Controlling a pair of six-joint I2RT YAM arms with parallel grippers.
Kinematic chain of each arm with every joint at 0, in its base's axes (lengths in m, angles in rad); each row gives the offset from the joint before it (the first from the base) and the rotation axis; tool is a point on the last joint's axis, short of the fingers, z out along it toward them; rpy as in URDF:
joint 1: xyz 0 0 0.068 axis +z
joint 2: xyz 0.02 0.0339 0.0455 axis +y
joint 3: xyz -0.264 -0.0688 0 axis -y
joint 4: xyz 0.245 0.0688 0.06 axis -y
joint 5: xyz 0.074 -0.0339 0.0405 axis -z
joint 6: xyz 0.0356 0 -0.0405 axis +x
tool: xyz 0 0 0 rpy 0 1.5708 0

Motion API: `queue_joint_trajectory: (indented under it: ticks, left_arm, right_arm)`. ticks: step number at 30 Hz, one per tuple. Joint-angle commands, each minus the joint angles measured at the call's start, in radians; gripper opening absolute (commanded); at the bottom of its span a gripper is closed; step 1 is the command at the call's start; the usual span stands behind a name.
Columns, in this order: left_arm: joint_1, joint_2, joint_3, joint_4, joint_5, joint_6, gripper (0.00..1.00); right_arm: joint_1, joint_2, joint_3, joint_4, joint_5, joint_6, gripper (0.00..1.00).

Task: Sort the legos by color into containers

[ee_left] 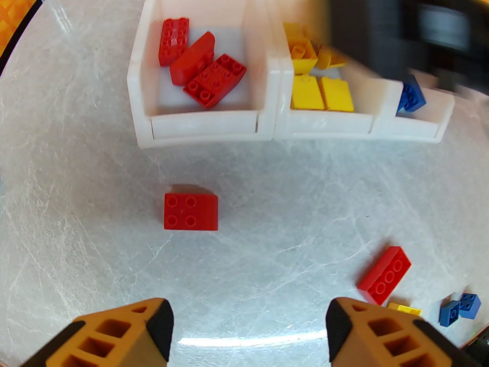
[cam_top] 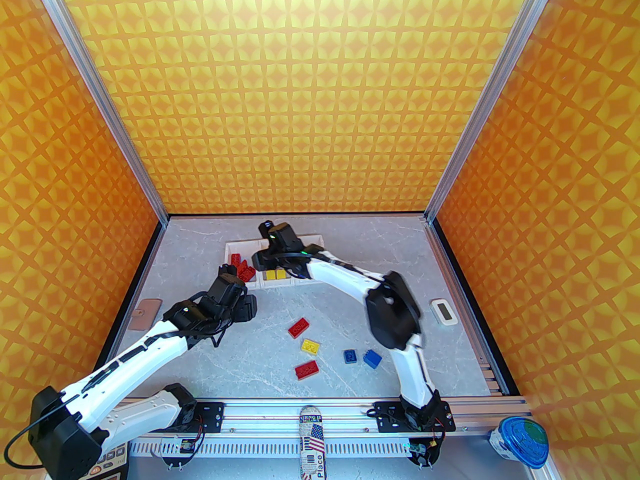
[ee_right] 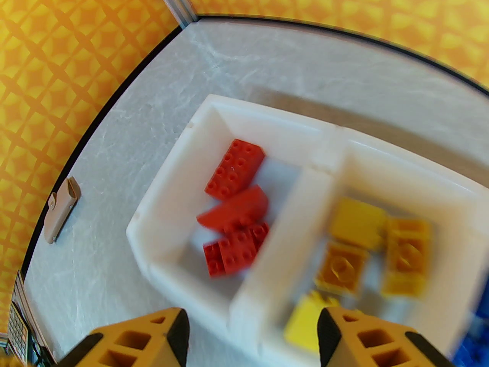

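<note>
Left end effector (ee_left: 248, 331) is closest to its wrist camera. Its orange fingers (ee_left: 114, 335) are spread with nothing between them, and it hovers above bare tabletop (ee_left: 267, 189) short of a loose red square lego (ee_left: 191, 211). Right end effector (ee_right: 252, 335) is likewise released and empty, above the wall between 2 of the containers (ee_right: 168, 205).

Done so far:
- 3 red legos (ee_left: 198, 63) are in the end container.
- About 5 yellow legos (ee_left: 321, 94) are in the middle container.
- At least 1 blue lego (ee_left: 410, 96) is in the third container; the right arm hides the rest of it.

Left on the tabletop, well apart from the containers:
- the red square
- 2 long red legos (cam_top: 298, 327)
- 1 loose yellow lego (cam_top: 311, 346)
- 2 loose blue legos (cam_top: 350, 356), side by side

That makes 6 to go, so I judge the task past halfway.

Writing: the flag-printed strip (cam_top: 312, 443) on the front rail reads "Place" at its lower end; the line above is too small to be sure of. The screen on the white device (cam_top: 443, 312) is unreadable, and so is the print on the blue-lidded cup (cam_top: 522, 440). No marks are legible on the legos.
</note>
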Motion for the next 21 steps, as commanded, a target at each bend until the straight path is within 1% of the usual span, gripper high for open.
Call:
queue_joint_trajectory:
  ticks: [1, 4, 6, 10, 17, 21]
  left_arm:
    - [0.003, 0.003, -0.017, 0.03, -0.028, -0.017, 0.71]
    - [0.024, 0.003, -0.034, 0.049, -0.028, -0.019, 0.74]
    - [0.034, 0.045, -0.036, 0.048, -0.027, -0.023, 0.75]
    - [0.04, 0.062, -0.066, 0.081, -0.028, -0.051, 0.8]
    - [0.05, 0.165, -0.043, 0.094, -0.027, -0.046, 0.83]
    - [0.076, 0.226, -0.052, 0.12, -0.02, -0.048, 0.84]
  right_arm:
    - [-0.015, -0.136, -0.137, 0.055, 0.08, -0.033, 0.6]
    - [-0.037, -0.235, -0.272, 0.063, 0.09, -0.034, 0.6]
    - [-0.054, -0.3, -0.364, 0.074, 0.098, -0.031, 0.6]
    - [-0.08, -0.421, -0.525, 0.085, 0.111, -0.024, 0.6]
    - [-0.093, -0.557, -0.676, 0.046, 0.172, -0.038, 0.6]
    - [-0.1, -0.625, -0.73, 0.044, 0.188, -0.031, 0.61]
